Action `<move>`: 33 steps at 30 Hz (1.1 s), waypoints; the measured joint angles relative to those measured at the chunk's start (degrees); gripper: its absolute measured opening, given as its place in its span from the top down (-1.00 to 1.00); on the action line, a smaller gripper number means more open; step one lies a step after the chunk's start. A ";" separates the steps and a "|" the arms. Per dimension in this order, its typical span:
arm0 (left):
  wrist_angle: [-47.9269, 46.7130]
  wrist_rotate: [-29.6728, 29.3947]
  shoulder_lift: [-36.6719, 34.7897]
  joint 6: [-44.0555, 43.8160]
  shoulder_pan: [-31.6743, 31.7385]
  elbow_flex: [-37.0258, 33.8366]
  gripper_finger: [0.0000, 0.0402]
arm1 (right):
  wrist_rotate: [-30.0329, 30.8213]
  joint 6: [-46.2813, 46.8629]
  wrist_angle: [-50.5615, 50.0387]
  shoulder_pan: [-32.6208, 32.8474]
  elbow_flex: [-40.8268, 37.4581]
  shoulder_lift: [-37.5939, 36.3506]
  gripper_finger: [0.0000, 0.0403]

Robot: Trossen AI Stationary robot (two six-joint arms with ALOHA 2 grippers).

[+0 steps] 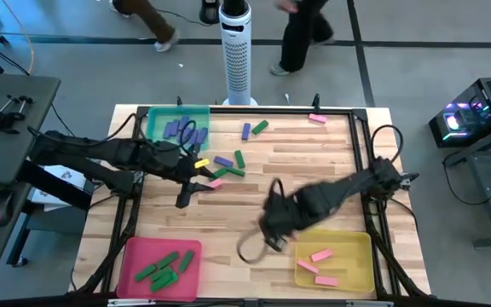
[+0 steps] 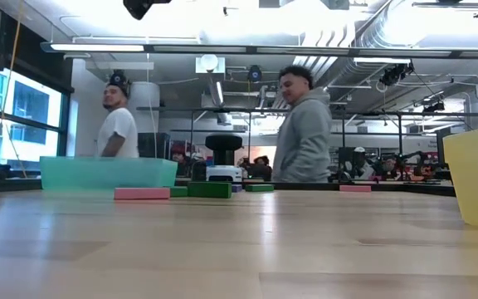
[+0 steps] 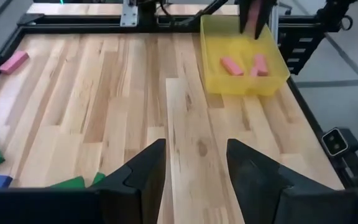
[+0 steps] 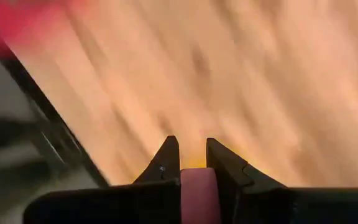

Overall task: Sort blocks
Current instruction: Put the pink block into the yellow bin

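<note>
your right gripper (image 4: 191, 163) is clenched on a small pink rectangular block (image 4: 198, 193), carried near the yellow plastic tray (image 1: 358, 247) where pinks belong. your left gripper (image 3: 191, 163) hangs released, empty, beside loose blocks mid-table.
</note>
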 joint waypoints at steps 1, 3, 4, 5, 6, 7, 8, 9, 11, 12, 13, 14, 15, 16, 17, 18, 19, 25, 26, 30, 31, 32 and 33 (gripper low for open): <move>0.00 0.02 0.18 0.04 0.00 0.00 0.22 | -2.43 2.12 -0.05 1.16 -3.23 -0.63 0.90; 0.24 0.02 0.38 -0.03 0.00 0.00 0.22 | -5.96 6.40 4.72 3.67 -10.70 -2.64 0.90; 0.21 0.04 0.51 -0.36 0.00 0.00 0.22 | -7.04 8.73 9.26 4.83 -14.75 -3.74 0.90; 0.16 0.04 0.66 -0.93 0.00 0.00 0.22 | -7.50 11.47 13.85 5.96 -18.76 -4.79 0.90; 0.02 0.06 0.73 -1.54 0.00 0.00 0.22 | -7.91 14.50 17.88 7.06 -22.91 -5.89 0.90; -0.04 0.07 0.72 -2.21 0.00 0.00 0.21 | -8.42 17.93 20.75 8.19 -26.82 -6.78 0.90; 0.08 0.07 0.62 -2.76 0.00 0.00 0.21 | -9.45 21.56 22.90 9.22 -30.49 -7.48 0.90; 0.18 0.08 0.51 -3.00 0.00 0.00 0.21 | -10.78 25.10 24.67 10.11 -33.93 -8.20 0.89; 0.13 0.10 0.52 -2.98 0.00 0.00 0.21 | -13.88 31.40 27.57 11.54 -39.42 -9.35 0.85; 0.11 0.32 0.58 -2.98 0.00 0.00 0.21 | -15.04 33.89 28.27 12.18 -41.52 -10.01 0.82; 0.09 0.72 0.58 -3.02 0.00 0.00 0.21 | -15.83 35.98 28.78 12.69 -43.31 -10.69 0.78; 0.11 0.92 0.56 -3.04 0.00 0.00 0.21 | -16.18 37.97 29.21 13.10 -44.61 -11.39 0.75; 0.13 1.29 0.51 -3.04 0.00 0.00 0.21 | -16.59 39.66 29.48 13.44 -45.80 -12.14 0.71; 0.11 1.94 0.51 -3.05 0.00 0.00 0.21 | -16.81 40.97 29.36 13.60 -46.87 -12.86 0.68; 0.13 2.66 0.51 -3.22 0.00 0.00 0.21 | -16.92 42.19 28.83 13.58 -47.63 -13.55 0.64; 0.11 3.26 0.51 -3.87 0.00 0.00 0.21 | -16.91 43.22 28.44 13.61 -48.22 -14.45 0.61; 0.11 3.61 0.51 -4.71 0.00 0.00 0.21 | -16.92 44.01 28.28 13.59 -48.66 -15.53 0.57; 0.27 3.69 0.51 -7.39 0.00 0.00 0.21 | -13.86 46.14 25.26 11.34 -50.27 -24.95 0.27; 0.48 3.68 0.51 -7.39 0.00 0.00 0.21 | -12.20 45.52 24.20 10.71 -50.27 -26.74 0.23; 2.51 3.62 0.51 -7.50 0.00 0.00 0.21 | -4.69 41.97 19.35 5.41 -50.31 -33.83 0.15; 3.27 3.43 0.51 -7.48 0.00 0.00 0.21 | -4.56 40.68 18.04 2.71 -50.90 -35.54 0.15; 4.00 2.84 0.51 -7.47 0.00 0.00 0.21 | -4.82 37.88 16.90 -0.98 -51.83 -37.29 0.15; 4.77 1.81 0.52 -7.48 0.00 0.00 0.21 | -5.35 33.14 16.94 -5.02 -53.32 -39.05 0.15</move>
